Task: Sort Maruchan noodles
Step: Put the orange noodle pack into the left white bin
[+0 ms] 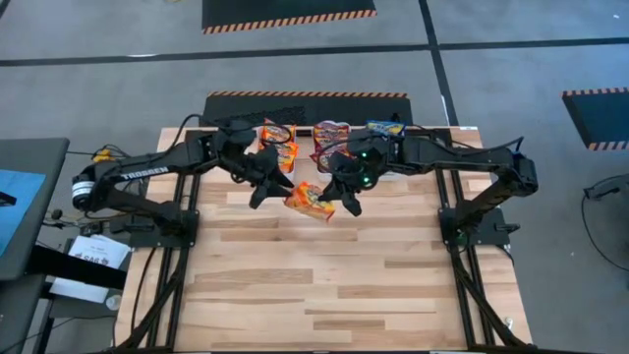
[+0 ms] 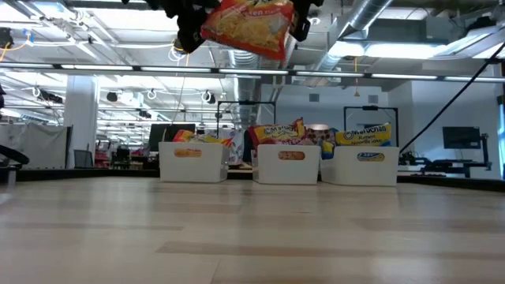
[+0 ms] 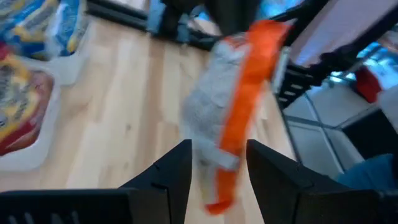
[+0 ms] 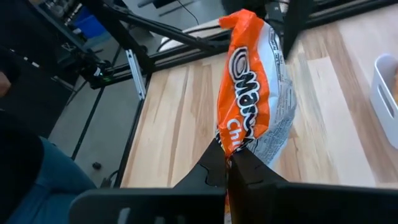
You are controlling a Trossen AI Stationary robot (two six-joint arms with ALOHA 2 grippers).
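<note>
High view: One orange noodle packet (image 1: 310, 200) is seen held clear of the worktop (image 1: 324, 285), between the two arms and just in front of the row of bins at the far edge. The right gripper (image 1: 346, 204) is clenched on the packet's edge. The left gripper (image 1: 263, 193) stands just beside the packet, its fingers parted and grasping nothing. Three white bins are noted along the far edge: the left bin (image 1: 278, 140) holds orange packets, the middle bin (image 1: 330, 138) dark red ones, the right bin (image 1: 387, 129) blue and yellow ones.

Low view: The packet (image 2: 248, 26) is shown high above the worktop, tilted, crinkled, with yellow noodles printed on orange. The three bins (image 2: 192, 162) (image 2: 287, 165) (image 2: 359, 166) are seen standing in a row, apart from one another, each with packets rising above its rim and a small oval handle opening in its front wall.

Left wrist view: The packet (image 3: 233, 118) is observed edge-on, orange on one side and grey-white on the other, beyond the parted fingers (image 3: 176, 171), which do not touch it. Filled bins (image 3: 37, 146) are visible at one side.

Right wrist view: The packet (image 4: 252, 102) is recorded as pinched at its lower seam between the closed fingers (image 4: 214, 165). White lettering on orange and a printed grey-white back are visible. A corner of one bin (image 4: 384, 93) is in view.
</note>
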